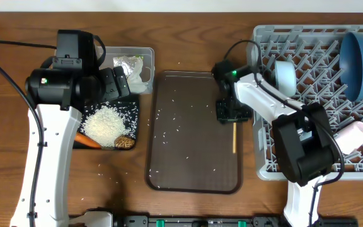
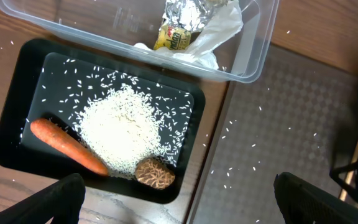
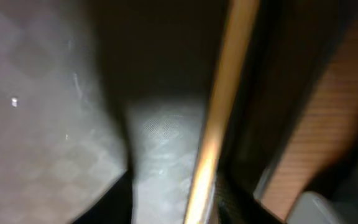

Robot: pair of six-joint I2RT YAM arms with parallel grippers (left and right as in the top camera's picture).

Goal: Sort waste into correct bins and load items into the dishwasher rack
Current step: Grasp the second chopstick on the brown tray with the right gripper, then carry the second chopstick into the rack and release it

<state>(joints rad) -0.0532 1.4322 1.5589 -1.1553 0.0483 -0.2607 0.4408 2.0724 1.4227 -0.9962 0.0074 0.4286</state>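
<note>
Step in hand, apparently chopstick loading: right gripper (image 1: 230,116) sits over the wooden chopstick (image 1: 234,139) at the right edge of the serving tray (image 1: 188,157), grip state indiscernible; left gripper (image 1: 115,82) hangs spread above the black tray (image 2: 17,130); next move requires a secure lift to the dishwasher rack (image 1: 307,29).

On my table (image 1: 128,189) the serving tray (image 1: 194,170) sits in the middle. The rack (image 1: 314,38) is to its right and the shallow tray (image 2: 17,112) to its left, with the tub (image 2: 253,50) just behind that. In the shallow tray, rice (image 2: 120,127) is heaped centrally, with the carrot (image 2: 67,146) front left and the food lump (image 2: 154,173) front right. The wrapper (image 2: 179,25) and napkin (image 2: 213,37) lie in the tub. In the rack, the dish (image 1: 358,63) stands far right, a cup (image 1: 287,74) is near the left edge, and a second cup (image 1: 351,135) is front right. A chopstick (image 1: 234,137) lies, I think, on the serving tray by its right edge.
</note>
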